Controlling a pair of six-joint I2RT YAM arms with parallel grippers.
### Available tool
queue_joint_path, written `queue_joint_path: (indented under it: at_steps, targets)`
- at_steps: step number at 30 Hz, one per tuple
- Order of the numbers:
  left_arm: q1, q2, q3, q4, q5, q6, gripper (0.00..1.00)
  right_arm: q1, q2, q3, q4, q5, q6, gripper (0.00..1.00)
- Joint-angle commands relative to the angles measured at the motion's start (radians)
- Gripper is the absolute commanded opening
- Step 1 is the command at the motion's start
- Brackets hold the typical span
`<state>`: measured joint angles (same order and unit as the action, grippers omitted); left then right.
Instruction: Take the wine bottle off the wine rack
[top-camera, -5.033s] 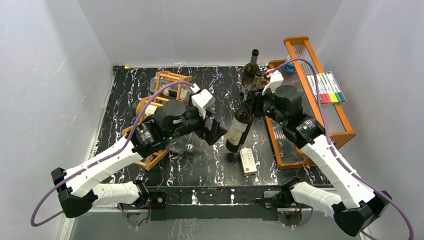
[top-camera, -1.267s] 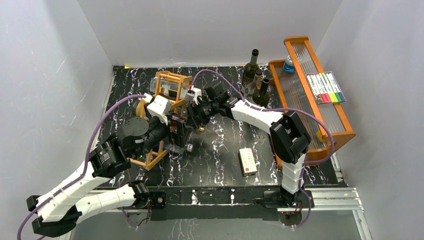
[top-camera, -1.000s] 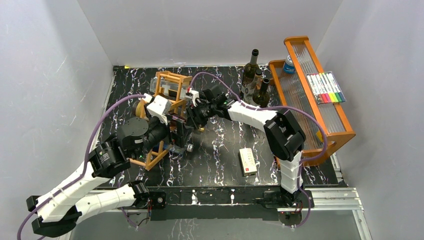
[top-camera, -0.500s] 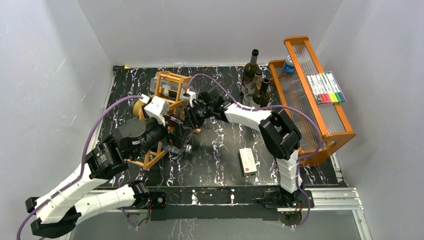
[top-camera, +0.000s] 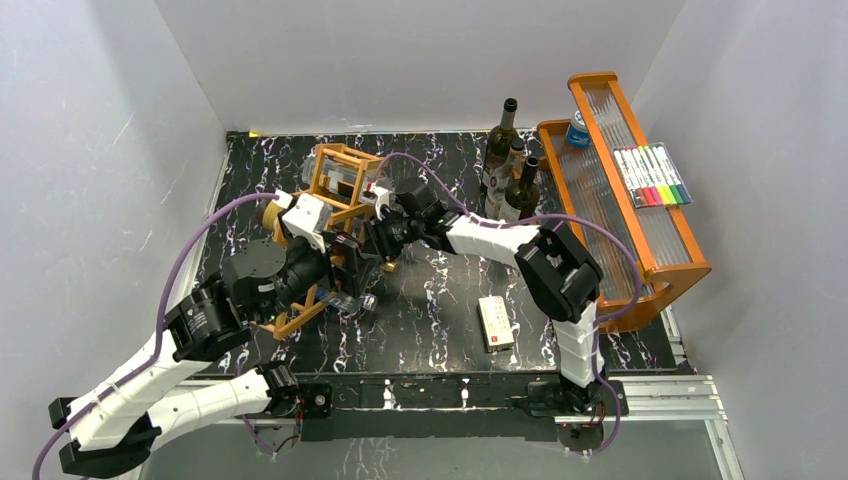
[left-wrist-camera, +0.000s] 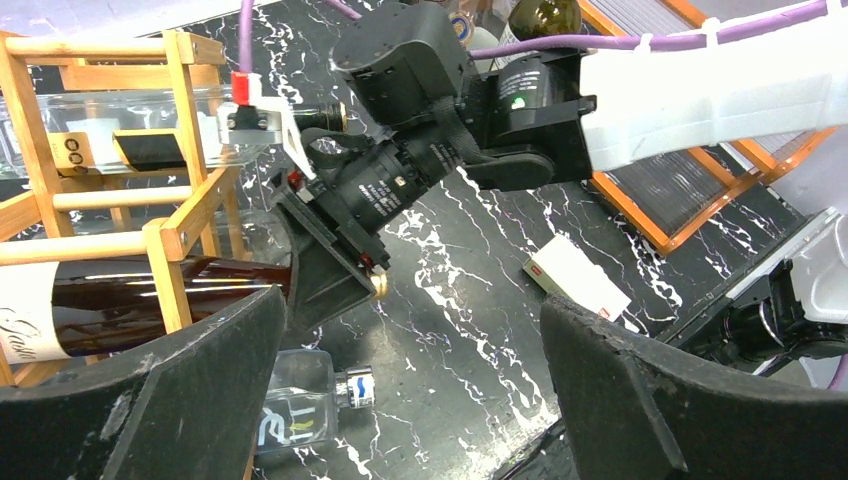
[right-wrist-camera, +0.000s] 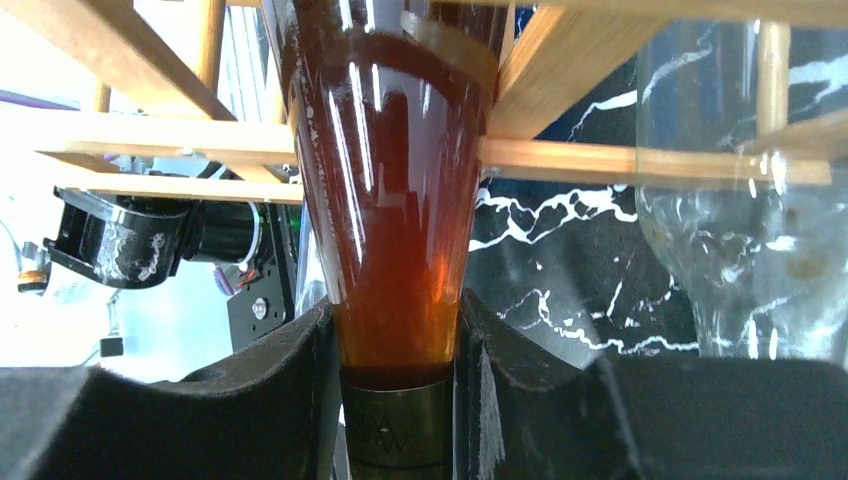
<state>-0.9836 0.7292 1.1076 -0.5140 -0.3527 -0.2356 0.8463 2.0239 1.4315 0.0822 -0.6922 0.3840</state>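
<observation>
Pinching the wine bottle (right-wrist-camera: 385, 200) by the neck with the right gripper (right-wrist-camera: 396, 390), hemmed by bars of the wine rack (left-wrist-camera: 170, 240), beside a clear bottle (right-wrist-camera: 740, 250); holding the left gripper (left-wrist-camera: 410, 305) agape, empty, nearby.

The wine rack (right-wrist-camera: 600, 160) is smooth orange-brown wood; the wine bottle (right-wrist-camera: 385, 230) glossy amber glass (gold foil at its neck); the surface (top-camera: 440, 310) shiny black, white-veined.

No text reads clearly. The wine bottle (left-wrist-camera: 130, 300) has a cream label (left-wrist-camera: 25, 330) with dark cursive script, cut off at the picture's edge.
</observation>
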Motion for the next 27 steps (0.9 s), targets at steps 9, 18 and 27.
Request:
queue_joint_path:
  at_steps: [9, 18, 27]
  targets:
    - [0.001, -0.002, -0.008, 0.016, -0.003, -0.005, 0.98, -0.042, -0.206, -0.143, 0.051, -0.080, -0.099, 0.00]
    - [0.001, -0.005, -0.011, 0.013, -0.005, -0.011, 0.98, -0.118, -0.317, -0.247, 0.094, -0.189, -0.084, 0.00]
    - [0.002, 0.008, -0.020, 0.022, -0.005, -0.008, 0.98, -0.158, -0.433, -0.321, -0.003, -0.253, -0.133, 0.00]
